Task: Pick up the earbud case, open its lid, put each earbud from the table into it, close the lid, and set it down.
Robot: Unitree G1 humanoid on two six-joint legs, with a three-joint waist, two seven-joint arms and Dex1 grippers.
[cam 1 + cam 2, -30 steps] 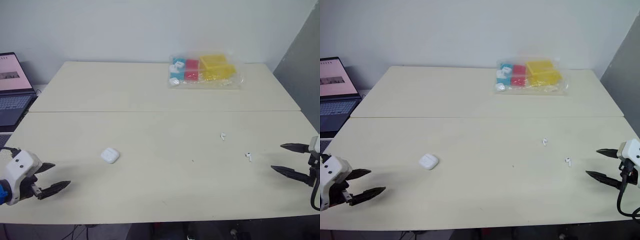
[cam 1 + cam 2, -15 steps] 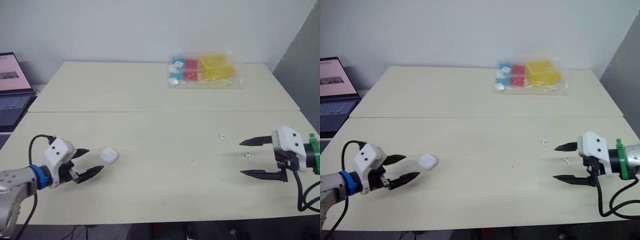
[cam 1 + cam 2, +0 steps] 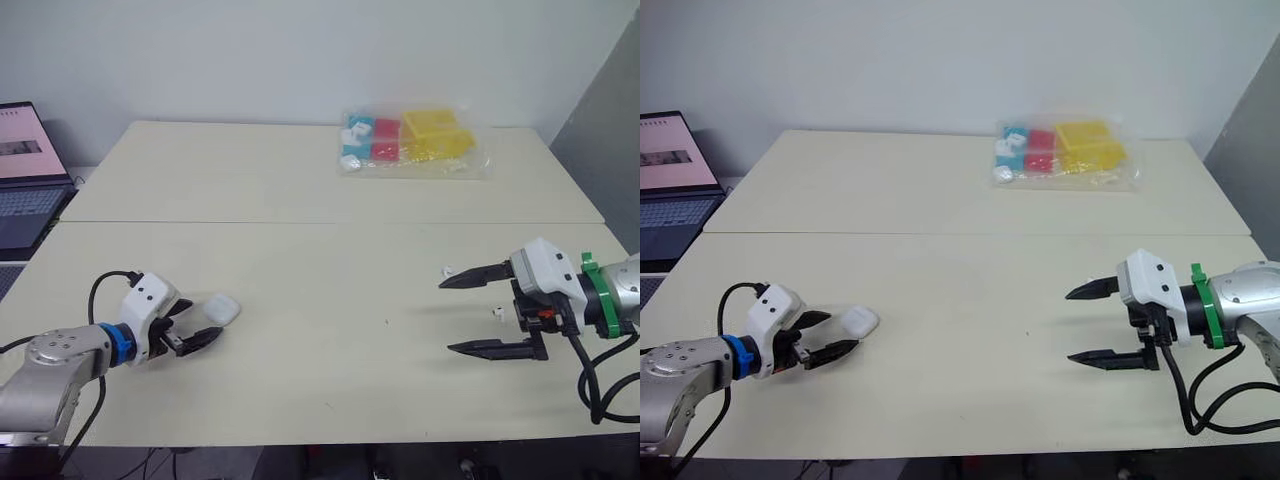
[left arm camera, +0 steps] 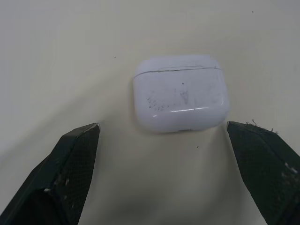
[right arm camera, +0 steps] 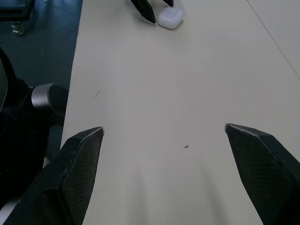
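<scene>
Left wrist view: earbud case lies free between spread fingers

We see the white earbud case [image 4: 179, 98], lid down, on the table [image 3: 300, 180]. Our left gripper [image 3: 840, 331] is spread around it without touching. One earbud [image 3: 449, 270] and another [image 3: 496, 314] lie beside our right gripper [image 3: 446, 317], which is also spread and empty.

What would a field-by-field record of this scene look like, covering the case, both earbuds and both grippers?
earbud case: lid shut, lying on the table, not gripped
left gripper: open, case just ahead between its fingers, no contact seen
right gripper: open, empty, beside the earbuds
far earbud: on table, by the right gripper's farther fingertip
near earbud: on table, seen between the right gripper's fingers
bag of coloured boxes: far side of table
</scene>
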